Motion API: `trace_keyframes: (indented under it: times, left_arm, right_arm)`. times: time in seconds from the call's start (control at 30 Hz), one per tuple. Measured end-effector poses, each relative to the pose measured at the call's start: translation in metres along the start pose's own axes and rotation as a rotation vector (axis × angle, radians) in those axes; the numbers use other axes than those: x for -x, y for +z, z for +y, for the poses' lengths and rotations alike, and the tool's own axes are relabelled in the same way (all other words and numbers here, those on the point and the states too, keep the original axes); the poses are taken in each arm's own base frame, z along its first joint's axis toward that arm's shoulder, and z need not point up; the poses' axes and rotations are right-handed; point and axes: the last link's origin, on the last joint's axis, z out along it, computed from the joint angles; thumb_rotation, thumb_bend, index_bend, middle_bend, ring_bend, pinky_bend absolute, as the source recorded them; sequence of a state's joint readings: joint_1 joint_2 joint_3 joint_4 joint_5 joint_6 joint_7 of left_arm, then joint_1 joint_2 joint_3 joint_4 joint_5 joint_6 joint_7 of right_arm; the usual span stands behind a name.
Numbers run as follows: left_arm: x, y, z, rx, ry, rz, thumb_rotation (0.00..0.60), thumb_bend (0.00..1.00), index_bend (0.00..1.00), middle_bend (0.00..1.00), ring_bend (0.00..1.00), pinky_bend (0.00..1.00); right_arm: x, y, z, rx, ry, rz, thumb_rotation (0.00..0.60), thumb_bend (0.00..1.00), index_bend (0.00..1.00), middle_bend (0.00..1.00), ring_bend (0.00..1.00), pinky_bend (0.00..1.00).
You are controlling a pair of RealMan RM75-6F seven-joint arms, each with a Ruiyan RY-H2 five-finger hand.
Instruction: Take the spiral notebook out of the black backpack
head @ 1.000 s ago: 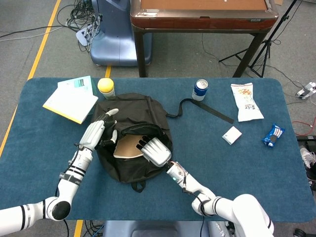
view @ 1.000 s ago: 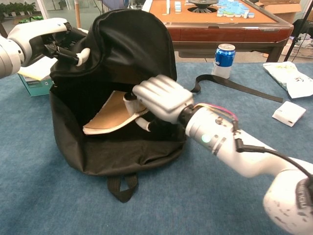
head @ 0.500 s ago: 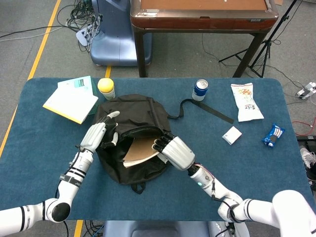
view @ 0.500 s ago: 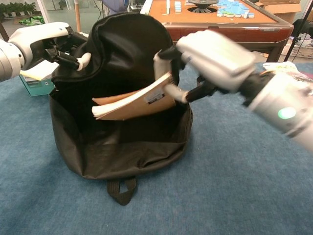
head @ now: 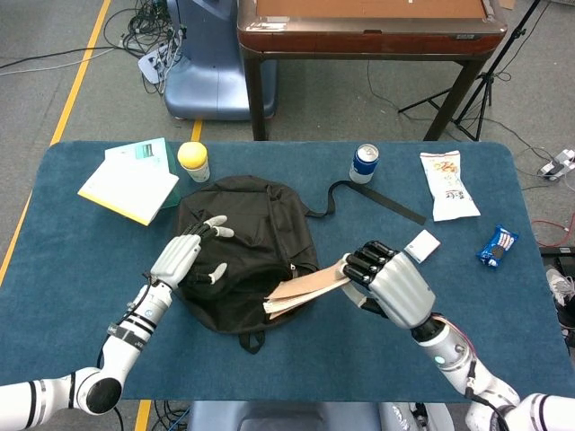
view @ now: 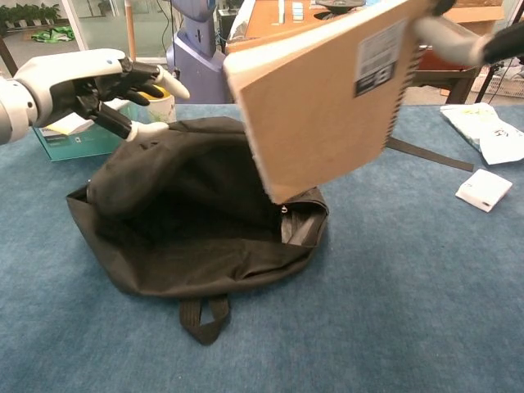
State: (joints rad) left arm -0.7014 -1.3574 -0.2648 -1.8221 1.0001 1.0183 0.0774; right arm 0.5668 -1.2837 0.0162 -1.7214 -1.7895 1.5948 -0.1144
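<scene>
The black backpack (head: pixel 238 247) lies slumped on the blue table, its mouth (view: pixel 205 217) open toward me. The brown-covered spiral notebook (head: pixel 305 285) is outside the bag, tilted in the air over its right side; it fills the upper middle of the chest view (view: pixel 327 90). My right hand (head: pixel 391 283) grips its right end, and only fingers (view: pixel 446 33) show in the chest view. My left hand (head: pixel 184 258) hovers over the bag's left top with fingers spread, holding nothing; its thumb (view: pixel 146 128) is at the fabric.
A yellow-lidded jar (head: pixel 193 160) and a stack of books (head: pixel 130 178) stand back left. A blue can (head: pixel 364 162), the bag's strap (head: pixel 377 199), a snack bag (head: pixel 447 184), a small white box (head: pixel 421 244) and a blue packet (head: pixel 497 245) lie to the right.
My right hand pulled the notebook up and to the right, out of the backpack. My left hand let go of the bag's top and the bag sagged flat.
</scene>
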Motion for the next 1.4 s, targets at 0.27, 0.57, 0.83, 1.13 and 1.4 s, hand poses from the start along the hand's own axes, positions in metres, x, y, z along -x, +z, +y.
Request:
trace_keyframes:
  times: [0.27, 0.57, 0.83, 1.13, 1.4]
  left_arm:
    - [-0.005, -0.014, 0.006, 0.023, 0.013, -0.017, 0.6, 0.28, 0.12, 0.05, 0.03, 0.06]
    - [-0.011, -0.023, -0.003, 0.004, 0.053, 0.016, 0.6, 0.28, 0.11, 0.04, 0.02, 0.06]
    - [-0.015, -0.032, -0.011, -0.02, 0.058, 0.019, 0.6, 0.28, 0.11, 0.03, 0.02, 0.06]
    - [-0.017, -0.038, -0.013, -0.026, 0.048, 0.02, 0.6, 0.27, 0.11, 0.02, 0.0, 0.06]
    - [-0.021, -0.041, -0.019, -0.034, 0.054, 0.039, 0.6, 0.26, 0.11, 0.01, 0.0, 0.06]
  right_arm:
    - [-0.023, -0.024, 0.014, 0.106, 0.014, -0.038, 0.6, 0.51, 0.94, 0.6, 0.51, 0.49]
    - [-0.002, -0.027, 0.027, 0.216, 0.041, -0.205, 0.6, 0.51, 0.94, 0.6, 0.51, 0.49]
    - [0.032, -0.011, 0.045, 0.327, 0.075, -0.34, 0.6, 0.51, 0.94, 0.55, 0.48, 0.49]
    - [0.063, 0.016, 0.073, 0.431, 0.069, -0.392, 0.6, 0.51, 0.54, 0.27, 0.2, 0.31]
    - [0.068, 0.043, 0.092, 0.508, 0.065, -0.387, 0.6, 0.5, 0.0, 0.0, 0.0, 0.09]
